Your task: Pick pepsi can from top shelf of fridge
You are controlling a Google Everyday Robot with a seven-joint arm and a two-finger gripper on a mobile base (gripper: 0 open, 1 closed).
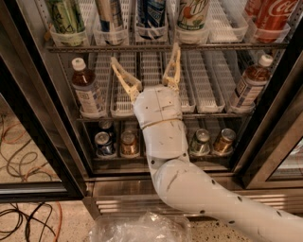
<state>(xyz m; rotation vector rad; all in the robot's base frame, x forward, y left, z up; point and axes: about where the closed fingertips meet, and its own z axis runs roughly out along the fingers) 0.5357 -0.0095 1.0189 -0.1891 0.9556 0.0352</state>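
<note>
Camera view is showing the pepsi can (151,16) standing upright in a white lane tray (151,36) on the top shelf (227,46) of the fridge (45,123). A slimmer can (111,16) is sitting just left of the pepsi can and a green-marked can (194,14) just right of it. The gripper (145,53) is hovering below the pepsi can, in front of the rack underneath. Its two tan fingers (123,75) are spreading wide and holding nothing. They are pointing upward, so the arm (189,189) is probably lining up a reach. Neighbours crowding the pepsi can are leaving the fingers little room.
</note>
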